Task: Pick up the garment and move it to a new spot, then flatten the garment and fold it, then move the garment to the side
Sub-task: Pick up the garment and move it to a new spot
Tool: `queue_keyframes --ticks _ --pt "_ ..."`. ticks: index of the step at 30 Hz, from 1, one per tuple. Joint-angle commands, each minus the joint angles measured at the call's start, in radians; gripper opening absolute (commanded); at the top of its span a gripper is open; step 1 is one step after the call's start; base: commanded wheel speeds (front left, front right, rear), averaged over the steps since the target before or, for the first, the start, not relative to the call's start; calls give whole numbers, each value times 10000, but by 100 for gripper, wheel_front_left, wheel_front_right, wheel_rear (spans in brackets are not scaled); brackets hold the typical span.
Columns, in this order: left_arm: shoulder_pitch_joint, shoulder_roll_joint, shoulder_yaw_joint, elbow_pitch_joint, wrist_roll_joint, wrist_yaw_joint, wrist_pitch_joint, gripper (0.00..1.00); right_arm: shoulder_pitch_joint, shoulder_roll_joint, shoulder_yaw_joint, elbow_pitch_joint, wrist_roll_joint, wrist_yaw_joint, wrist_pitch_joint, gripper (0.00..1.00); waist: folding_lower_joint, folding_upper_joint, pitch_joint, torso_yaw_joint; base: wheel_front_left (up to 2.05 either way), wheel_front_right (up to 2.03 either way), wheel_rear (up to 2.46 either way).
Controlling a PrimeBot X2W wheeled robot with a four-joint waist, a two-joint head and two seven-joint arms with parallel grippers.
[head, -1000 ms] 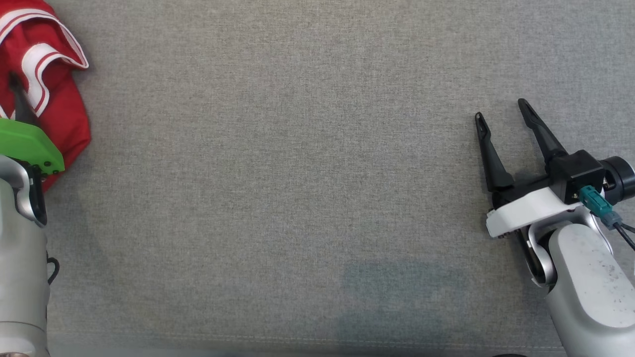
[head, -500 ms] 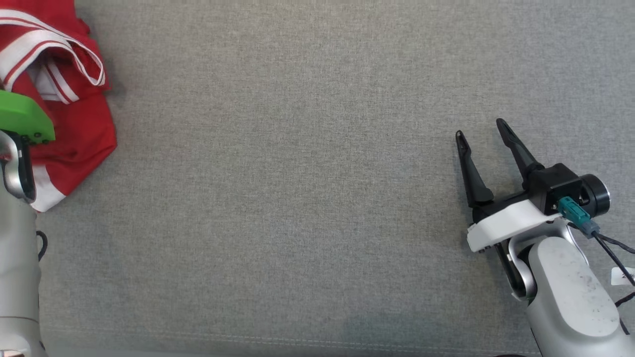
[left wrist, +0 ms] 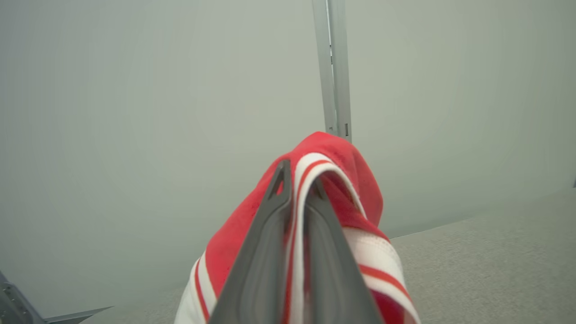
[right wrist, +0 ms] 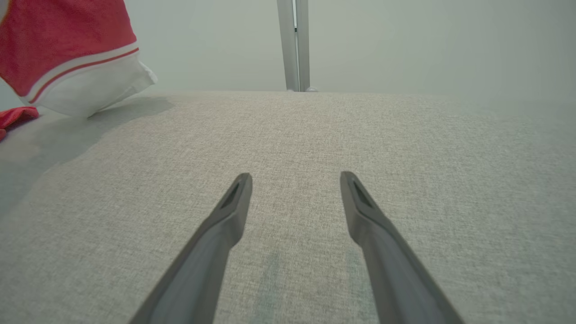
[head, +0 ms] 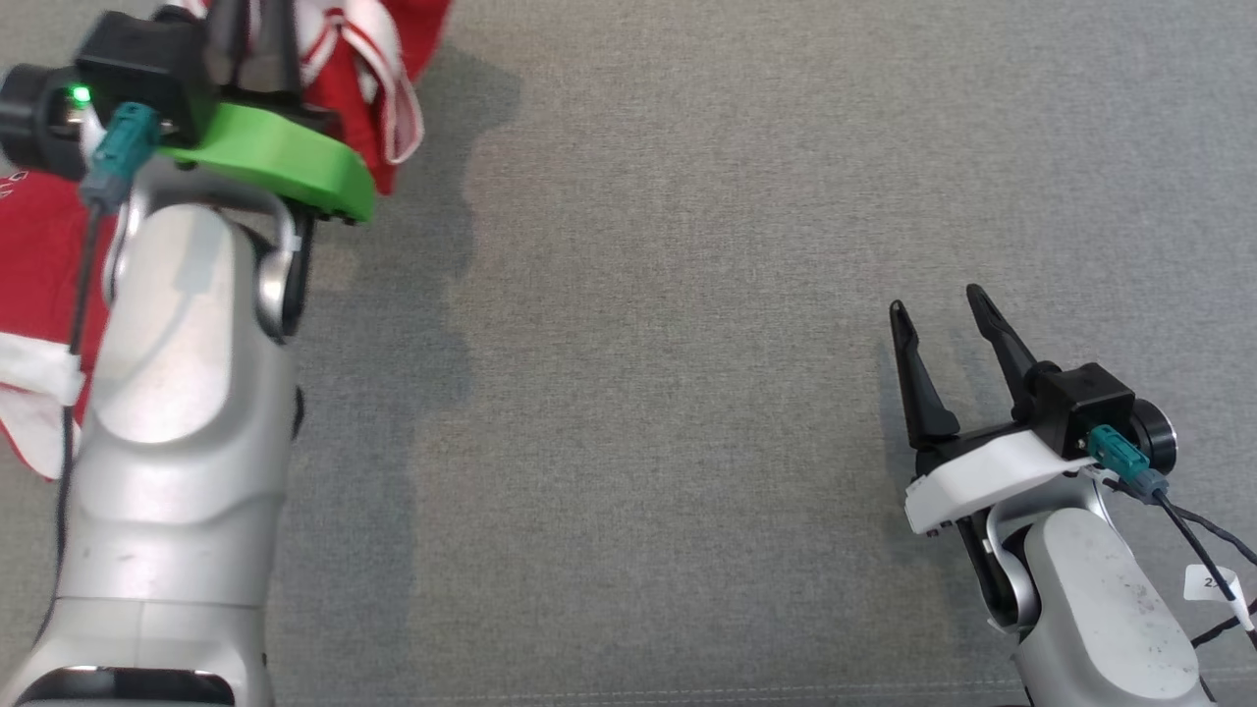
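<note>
Beside right gripper (head: 935,300), illegible white tag (head: 1210,583)

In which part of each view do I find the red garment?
Head view: garment at the top left corner and down the left edge.
Left wrist view: garment at bottom centre.
Right wrist view: garment in the top left corner.
Shared landmark: the grey surface; both wrist views also show the post.

The grey fabric-covered desk (head: 628,393) lies open across its middle. The red-and-white striped garment (head: 34,255) crowds the left edge.
</note>
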Motion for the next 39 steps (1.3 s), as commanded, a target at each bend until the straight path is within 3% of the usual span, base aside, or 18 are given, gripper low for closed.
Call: queue_keyframes --ticks 1,6,12,17,18,19,20,24,28,39 --pt "134 -350 -357 -171 -107 -86 -7 0 128 57 -16 34 92 -6 -31 100 0 0 -225 -503 0 0 0" --pt "216 -937 -1584 -514 -622 -181 -8 0 177 135 -60 104 149 -6 -31 100 0 0 -306 -1113 0 0 0" --pt "402 -990 -3492 -1136 -2164 46 -8 0 118 264 32 132 239 -8 -31 100 0 0 -312 -1800 0 0 0" --pt "762 -966 -4096 -499 -2163 261 -5 0 54 323 60 117 271 -7 -31 100 0 0 -196 -2033 0 0 0" --pt "878 -972 -4074 -227 -2153 260 -6 24 23 331 51 117 284 -8 -31 100 0 0 -167 -2078 0 0 0" --pt "1013 -949 -3982 32 -2161 278 -6 71 0 336 63 114 292 -7 -31 100 0 0 -144 -2120 0 0 0" --pt "1153 -869 -3900 297 -2111 276 -6 100 -10 341 69 102 296 -8 -31 100 0 0 -124 -2149 0 0 0" --pt "1890 -594 -3439 780 -1916 382 -8 100 -34 335 37 58 272 -7 -31 100 0 0 -122 -2154 0 0 0" --pt "2805 -362 -2719 418 -1654 588 -8 100 79 299 -20 60 188 -7 -31 100 0 0 -315 -1993 0 0 0" --pt "5707 -341 -273 -2052 -710 833 -7 100 501 337 -8 33 54 -8 -31 100 0 0 -1347 -1486 0 0 0"
